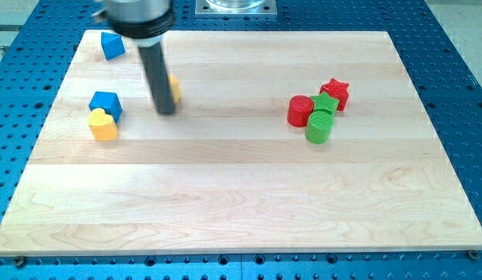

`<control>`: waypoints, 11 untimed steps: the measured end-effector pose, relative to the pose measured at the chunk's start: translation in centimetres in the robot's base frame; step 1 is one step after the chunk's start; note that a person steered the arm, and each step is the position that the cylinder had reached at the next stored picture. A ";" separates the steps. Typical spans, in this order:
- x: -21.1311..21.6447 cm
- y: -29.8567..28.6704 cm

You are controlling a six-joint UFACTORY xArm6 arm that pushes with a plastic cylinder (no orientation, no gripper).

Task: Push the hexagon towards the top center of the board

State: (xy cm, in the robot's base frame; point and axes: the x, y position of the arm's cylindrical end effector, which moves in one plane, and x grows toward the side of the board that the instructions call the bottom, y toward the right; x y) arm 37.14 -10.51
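A yellow block (pixel 174 87), mostly hidden behind my rod, lies in the upper left part of the wooden board (pixel 241 202); its shape cannot be made out. My tip (pixel 165 111) rests on the board just at the view's left and bottom side of that block, touching or nearly touching it. The rod rises from the tip toward the view's top left.
A blue block (pixel 112 45) lies near the top left corner. A blue block (pixel 106 103) and a yellow heart-like block (pixel 103 125) touch at the left. At the right cluster a red cylinder (pixel 300 110), green star (pixel 326 103), red star (pixel 335 92) and green cylinder (pixel 319 127).
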 end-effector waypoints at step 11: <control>-8.4 5.1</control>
